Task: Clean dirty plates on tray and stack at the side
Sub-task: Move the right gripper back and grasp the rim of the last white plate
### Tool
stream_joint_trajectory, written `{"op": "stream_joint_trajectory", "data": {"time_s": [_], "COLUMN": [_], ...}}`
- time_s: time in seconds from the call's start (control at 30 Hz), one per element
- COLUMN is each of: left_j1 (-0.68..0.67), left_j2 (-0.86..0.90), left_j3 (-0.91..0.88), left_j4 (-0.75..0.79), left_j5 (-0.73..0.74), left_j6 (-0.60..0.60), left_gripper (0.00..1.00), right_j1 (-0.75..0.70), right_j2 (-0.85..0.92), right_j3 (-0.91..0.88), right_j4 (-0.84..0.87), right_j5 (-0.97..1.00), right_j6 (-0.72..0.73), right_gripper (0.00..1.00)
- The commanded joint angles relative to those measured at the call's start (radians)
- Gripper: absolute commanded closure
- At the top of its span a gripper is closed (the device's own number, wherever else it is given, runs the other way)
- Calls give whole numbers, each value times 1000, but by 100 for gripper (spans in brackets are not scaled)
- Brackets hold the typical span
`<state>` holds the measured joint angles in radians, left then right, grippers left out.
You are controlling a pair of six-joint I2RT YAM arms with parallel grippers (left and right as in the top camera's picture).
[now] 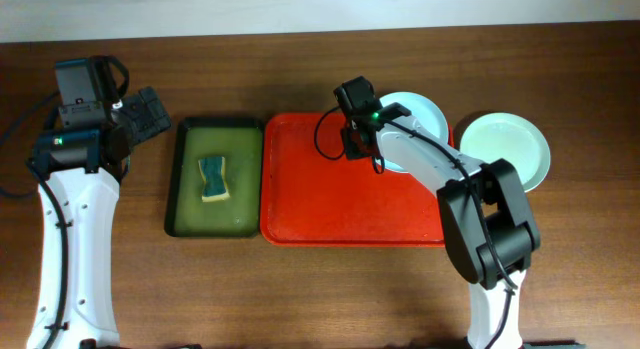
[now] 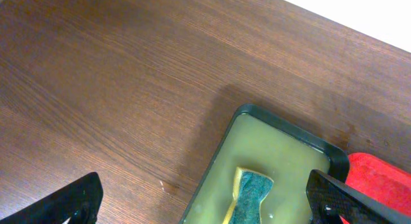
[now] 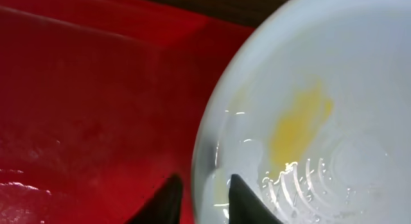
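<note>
A pale blue plate (image 1: 420, 114) with a yellow smear (image 3: 302, 121) lies on the far right corner of the red tray (image 1: 340, 199). My right gripper (image 1: 368, 149) is down at its left rim. In the right wrist view the gripper (image 3: 205, 182) has one finger outside the rim and one inside, open around the plate's (image 3: 321, 89) edge. A pale mint-green plate (image 1: 505, 149) sits on the table right of the tray. My left gripper (image 1: 150, 111) hovers open over the table left of the green tray, nothing between its fingers (image 2: 77, 198).
A green tray with a dark rim stands against the red tray's left side, with a yellow-and-green sponge (image 1: 214, 179) lying in it. The left wrist view shows the green tray's (image 2: 289, 131) corner, the sponge (image 2: 250, 195) and brown wooden table (image 2: 128, 89).
</note>
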<state>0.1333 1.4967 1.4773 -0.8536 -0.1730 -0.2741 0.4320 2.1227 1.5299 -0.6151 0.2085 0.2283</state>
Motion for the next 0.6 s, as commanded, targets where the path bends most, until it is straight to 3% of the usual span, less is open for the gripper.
{"op": "stream_joint_trajectory", "data": {"time_s": [0.0,0.1,0.17,0.2,0.3,0.43,0.57], "left_j1": [1,1,1,1,1,1,1], "left_j2": [-4,-4,-4,-4,-4,-4,-4], "left_j3": [-3,-3,-3,-3,-3,-3,-3], "left_j4": [-1,-1,-1,-1,-1,-1,-1], "left_j5": [-7,-7,-7,-7,-7,-7,-7], "left_j6": [-10,-10,-10,-10,-10,-10,-10], "left_gripper": [1,1,1,1,1,1,1], "right_j1": [0,0,0,0,1,5,57], "right_j2": [12,12,12,12,12,12,12], "right_j3": [13,13,13,13,11,11,11], "right_j4": [2,-1,-1,-1,-14,-58,-101], "right_j5": [-8,-32,-40,-40,-72,-379,-544], "right_j6": [65,65,65,65,66,113,178], "right_gripper": [88,91,76,76,96,96,94]}}
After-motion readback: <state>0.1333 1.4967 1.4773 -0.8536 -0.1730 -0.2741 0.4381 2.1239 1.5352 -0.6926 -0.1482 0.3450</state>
